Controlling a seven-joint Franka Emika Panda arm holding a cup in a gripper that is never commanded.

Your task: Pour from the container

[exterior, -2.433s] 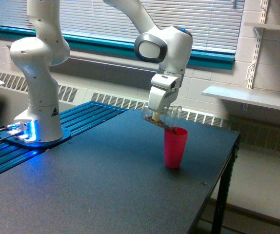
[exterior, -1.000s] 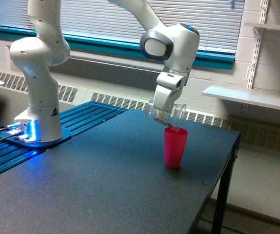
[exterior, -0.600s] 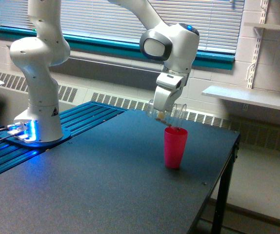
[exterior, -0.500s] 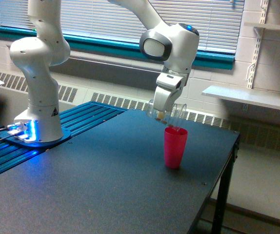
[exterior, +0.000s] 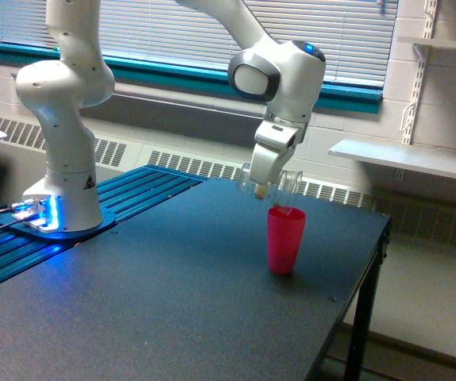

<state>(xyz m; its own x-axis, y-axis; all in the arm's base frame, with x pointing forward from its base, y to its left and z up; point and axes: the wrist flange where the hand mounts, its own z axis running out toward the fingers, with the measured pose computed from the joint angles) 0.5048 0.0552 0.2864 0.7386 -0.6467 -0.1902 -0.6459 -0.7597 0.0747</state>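
We count one black table (exterior: 148, 309), one white Panda arm (exterior: 65, 103) on a blue-lit base at the exterior view's left, one gripper (exterior: 261, 184), one red cup (exterior: 284, 240), one clear container (exterior: 280, 182). Table is the biggest item, dark matte top, blue ribbed panel beside it under the arm base. Arm loops up out of frame and comes back down to the wrist above the table's far side. Red cup stands upright on the table, opaque, well apart from the arm base. Container is small, colourless, see-through plastic, about the red cup's size; we see it tipped roughly on its side, mouth toward the exterior view's right and slightly down, held in the air with its lower lip at the red cup's opening. A bit of tan material shows inside near the gripper end; we can't make out what it is. Gripper is clamped on the container, fingers mostly hidden by the hand body.
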